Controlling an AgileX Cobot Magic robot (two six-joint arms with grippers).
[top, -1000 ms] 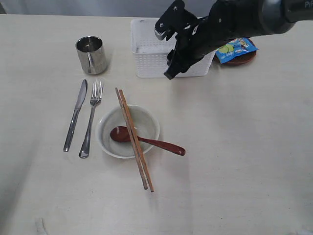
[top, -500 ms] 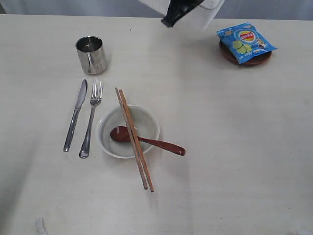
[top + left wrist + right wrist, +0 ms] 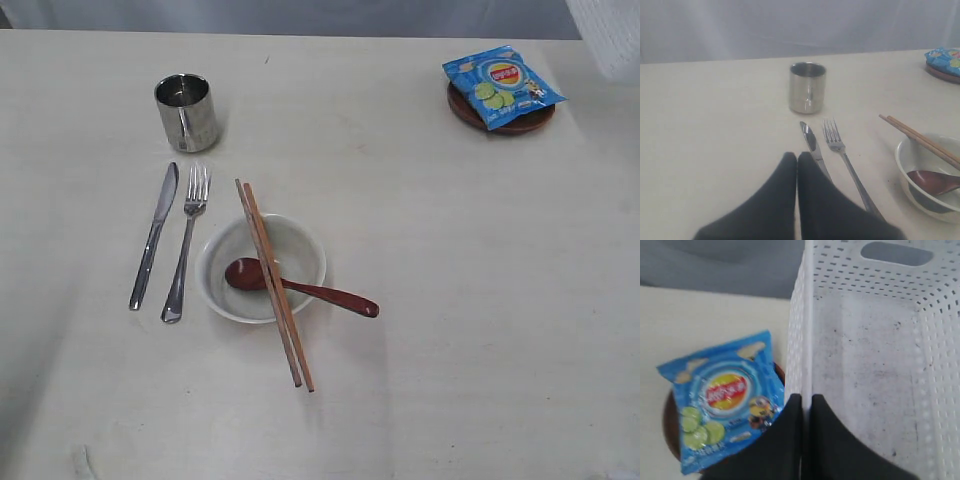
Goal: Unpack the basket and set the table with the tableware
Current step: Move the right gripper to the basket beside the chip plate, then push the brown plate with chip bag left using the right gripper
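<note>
My right gripper [image 3: 803, 399] is shut on the wall of the empty white basket [image 3: 865, 365], held up in the air; only a corner of the basket [image 3: 612, 35] shows at the exterior view's top right. On the table [image 3: 450, 300] lie the knife [image 3: 154, 235] and fork [image 3: 187, 242], below the steel cup [image 3: 187, 112]. The white bowl [image 3: 262, 268] holds the dark red spoon [image 3: 300, 288], with two chopsticks [image 3: 274, 282] laid across it. The brown plate [image 3: 500, 112] carries the blue snack bag [image 3: 502, 84]. My left gripper [image 3: 797, 159] is shut and empty, held up outside the exterior view.
In the left wrist view the cup [image 3: 807, 87] stands beyond the fork [image 3: 842, 155], and the bowl [image 3: 930, 175] sits off to one side. A grey backdrop runs behind the table's far edge.
The right arm has carried the basket up and to the right, from the table's far middle to the top right corner of the view. The brown plate with the snack bag has shifted a little to the right; the other tableware has not moved.
</note>
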